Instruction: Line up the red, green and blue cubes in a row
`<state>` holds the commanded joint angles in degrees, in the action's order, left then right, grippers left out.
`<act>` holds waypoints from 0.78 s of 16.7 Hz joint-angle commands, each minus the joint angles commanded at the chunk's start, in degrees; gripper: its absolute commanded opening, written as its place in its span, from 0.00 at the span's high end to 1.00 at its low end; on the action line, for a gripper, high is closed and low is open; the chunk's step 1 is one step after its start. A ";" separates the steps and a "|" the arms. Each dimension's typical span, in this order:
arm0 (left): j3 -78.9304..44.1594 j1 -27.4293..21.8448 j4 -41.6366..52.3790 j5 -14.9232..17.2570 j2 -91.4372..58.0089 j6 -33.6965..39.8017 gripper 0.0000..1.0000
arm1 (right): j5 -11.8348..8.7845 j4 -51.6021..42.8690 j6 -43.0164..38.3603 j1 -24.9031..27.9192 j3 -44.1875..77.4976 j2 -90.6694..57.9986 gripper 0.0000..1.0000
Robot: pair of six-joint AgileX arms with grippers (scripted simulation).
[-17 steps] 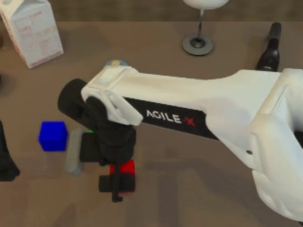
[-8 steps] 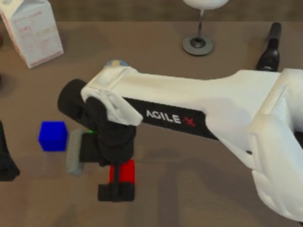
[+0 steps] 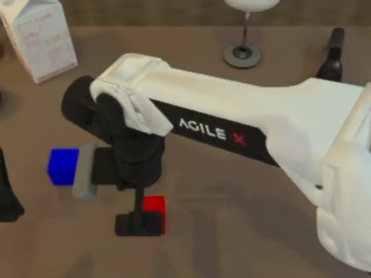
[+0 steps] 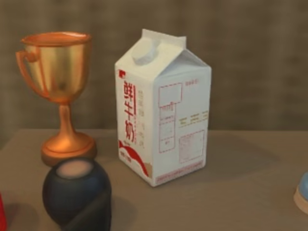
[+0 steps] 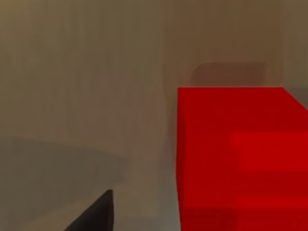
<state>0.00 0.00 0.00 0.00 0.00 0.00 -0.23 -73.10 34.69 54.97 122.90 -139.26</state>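
**Red cube's down, right claw backing off**

The right claw (image 3: 141, 222) looks spread, with one finger (image 5: 96, 214) just clear of the red cube (image 3: 155, 206) on the worktop. I'd lift straight up so nothing nudges the red cube. The blue cube (image 3: 61, 166) sits well left of the red one, and I can't see the green one. The left arm (image 3: 6, 197) is parked further left. Compared with a second ago, the arm has slid left and the red cube is still partly covered.

cubes showing: 2, red cube (image 3: 154, 205) and blue cube (image 3: 62, 166) | milk carton (image 4: 163, 107): 1 | trophy (image 4: 60, 91): 1 | dark jar (image 4: 77, 192): 1
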 joint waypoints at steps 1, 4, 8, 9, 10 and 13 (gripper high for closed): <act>0.00 0.00 0.00 0.00 0.00 0.00 0.00 | -0.03 -2.24 0.00 0.03 1.78 0.25 0.00; 0.00 0.00 0.00 0.00 0.00 0.00 0.00 | -0.06 -5.52 0.05 0.11 4.89 0.91 0.00; 0.00 0.00 0.00 0.00 0.00 0.00 0.00 | -0.05 -5.41 0.05 -0.15 4.82 0.74 0.00; -0.44 -0.15 0.24 0.04 -0.45 0.05 0.00 | -0.11 -5.01 -0.05 -0.37 4.39 1.27 0.00; -1.39 -0.45 0.76 0.10 -1.42 0.16 0.00 | -0.23 -4.19 -0.27 -0.85 3.47 2.37 0.00; -6.82 -2.05 4.03 0.31 -7.27 0.76 0.00 | -0.84 0.52 -1.79 -3.84 -2.20 9.04 0.00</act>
<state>-6.82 -2.05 4.03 0.31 -7.27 0.76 -1.07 -72.59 32.90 51.13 120.70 -130.22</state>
